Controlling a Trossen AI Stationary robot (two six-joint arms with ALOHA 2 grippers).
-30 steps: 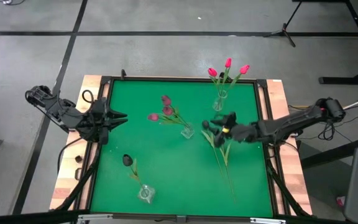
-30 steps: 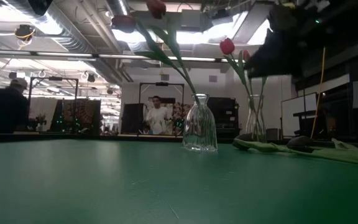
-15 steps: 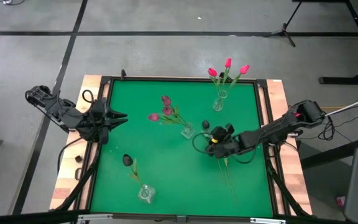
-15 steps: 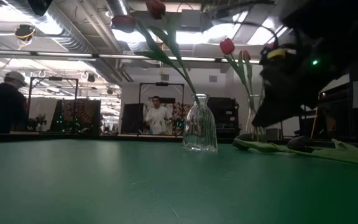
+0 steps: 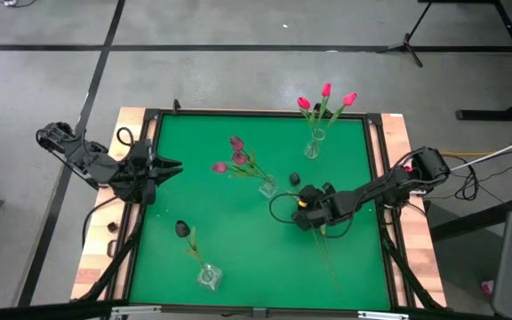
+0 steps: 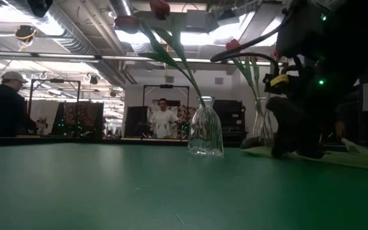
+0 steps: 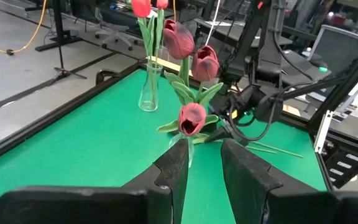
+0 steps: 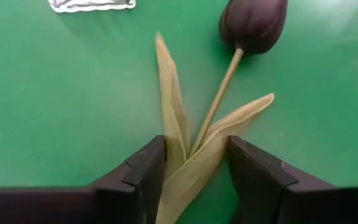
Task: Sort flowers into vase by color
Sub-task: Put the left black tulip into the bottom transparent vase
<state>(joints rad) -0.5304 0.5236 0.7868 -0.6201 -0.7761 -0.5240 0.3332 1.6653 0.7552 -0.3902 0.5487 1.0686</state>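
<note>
A near-black tulip lies flat on the green mat, head [image 8: 253,22] pointing away from my right gripper [image 8: 196,148], stem and two pale leaves [image 8: 176,143] running back between its open fingers. That gripper [image 5: 303,213] is down at the mat, right of the middle. Mauve tulips [image 5: 236,158] stand in the middle vase [image 5: 267,187], bright pink ones [image 5: 325,96] in the far vase [image 5: 314,142], and one dark tulip [image 5: 181,228] in the near vase [image 5: 207,276]. My left gripper [image 5: 174,166] waits open at the left edge. My right gripper comes slanting down from the table's right side, its fingers [image 8: 145,174] standing on either side of the lying tulip's leaves and stem [image 8: 211,118], across the stem. The leaves fill the gap. Whether the fingers touch them, I cannot tell.
Long green stems [image 5: 327,253] of the lying flowers run toward the near right of the mat. The middle vase's glass base [image 8: 92,4] stands just left of the dark head. A black frame [image 5: 132,133] borders the mat. People stand in the room behind.
My right gripper has come down to the mat, moving toward the table's near edge and tipping to point more steeply downward, and now sits over the lying dark tulip. The flowers and vases have kept their places.
</note>
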